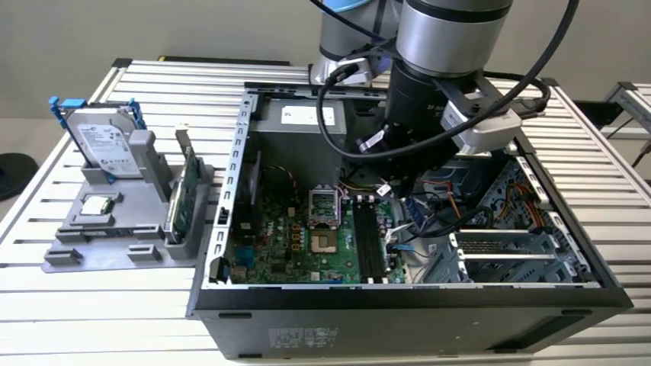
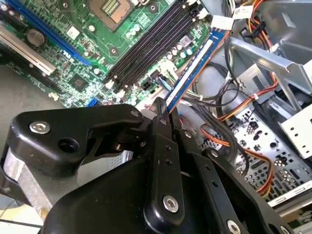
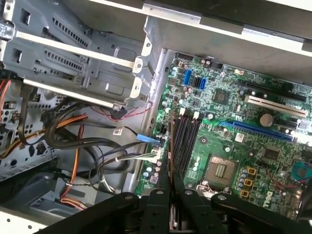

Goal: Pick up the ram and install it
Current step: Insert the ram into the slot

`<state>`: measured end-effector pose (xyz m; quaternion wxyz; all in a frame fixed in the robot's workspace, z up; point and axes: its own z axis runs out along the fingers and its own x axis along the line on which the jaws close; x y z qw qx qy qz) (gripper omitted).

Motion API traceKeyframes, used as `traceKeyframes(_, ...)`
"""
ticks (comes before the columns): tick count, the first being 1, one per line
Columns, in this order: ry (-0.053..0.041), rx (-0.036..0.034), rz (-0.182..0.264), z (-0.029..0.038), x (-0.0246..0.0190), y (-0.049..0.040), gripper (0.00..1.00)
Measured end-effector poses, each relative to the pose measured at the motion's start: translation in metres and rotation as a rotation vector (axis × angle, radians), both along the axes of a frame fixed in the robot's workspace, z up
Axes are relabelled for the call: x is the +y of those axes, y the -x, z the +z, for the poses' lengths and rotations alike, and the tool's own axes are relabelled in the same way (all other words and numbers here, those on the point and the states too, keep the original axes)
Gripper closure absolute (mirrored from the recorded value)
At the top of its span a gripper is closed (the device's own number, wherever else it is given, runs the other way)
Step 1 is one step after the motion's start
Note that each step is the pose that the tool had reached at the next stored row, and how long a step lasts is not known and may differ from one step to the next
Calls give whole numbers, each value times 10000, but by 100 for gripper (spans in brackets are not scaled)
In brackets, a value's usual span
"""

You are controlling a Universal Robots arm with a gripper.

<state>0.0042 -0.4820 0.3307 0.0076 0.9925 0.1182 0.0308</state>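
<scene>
Deep inside the open computer case [image 1: 407, 316], the claw [image 2: 164, 113] was clamped shut on the ram [image 2: 192, 68], which stuck out edge-on from between its fingers, close beside the black motherboard slots [image 3: 187, 141] just beyond its tips

My arm [image 1: 437, 46] angled steeply down, wrist near vertical; my gripper [image 2: 164, 106] pinched tight on ram [image 2: 192, 68], fingers nearly meeting.

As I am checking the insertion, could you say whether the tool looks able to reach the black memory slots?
Probably yes: the tool, shut on the ram, hangs near the slots with nothing visibly between them; the cables lie off to one side.
</scene>
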Motion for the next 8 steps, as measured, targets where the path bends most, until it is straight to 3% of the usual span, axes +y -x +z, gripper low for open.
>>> traceKeyframes(8, -1, 0, -610, -5, 0, 0, 100)
